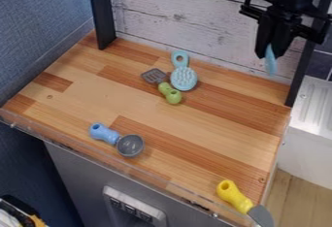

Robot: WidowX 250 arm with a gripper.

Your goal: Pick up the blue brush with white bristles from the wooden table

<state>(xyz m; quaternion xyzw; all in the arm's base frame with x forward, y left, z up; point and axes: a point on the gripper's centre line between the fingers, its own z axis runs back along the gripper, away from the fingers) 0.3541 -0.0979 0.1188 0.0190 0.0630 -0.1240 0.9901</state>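
Pale-blue slim piece point(271, 65), pinched between the fingers of the black gripper point(270, 51); long axis near upright, pointing down, by the wooden counter's point(250, 100) far right corner.

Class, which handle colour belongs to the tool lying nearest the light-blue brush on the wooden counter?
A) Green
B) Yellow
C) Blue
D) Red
A: the green-handled spatula lies right beside the brush, towards the back of the counter.

Pale-blue item point(271, 66), its top hidden by the pincer point(269, 54)
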